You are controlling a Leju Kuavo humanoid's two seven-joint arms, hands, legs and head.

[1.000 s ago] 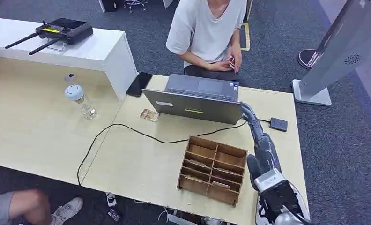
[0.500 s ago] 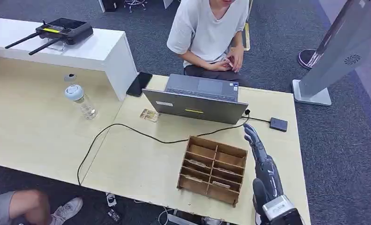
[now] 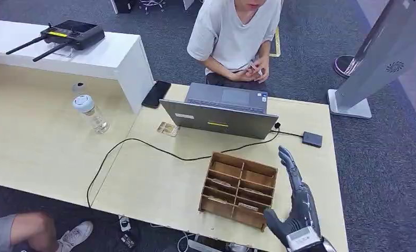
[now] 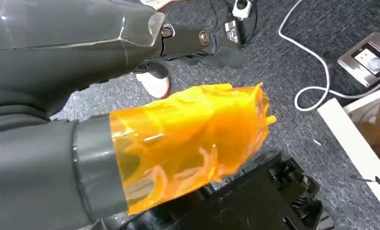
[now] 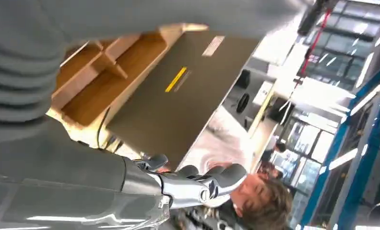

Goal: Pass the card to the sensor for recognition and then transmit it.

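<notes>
My right hand [image 3: 295, 207] hovers empty, fingers [image 3: 286, 157] spread, just beside the wooden card box [image 3: 239, 189] holding the cards [image 3: 246, 206]; the sensor [image 3: 312, 139] lies beyond the box. I should pinch one card by its edge.

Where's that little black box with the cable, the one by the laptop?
In the head view, the small black box lies flat on the table near its far right edge, just right of the laptop and beyond the robot's right hand.
</notes>
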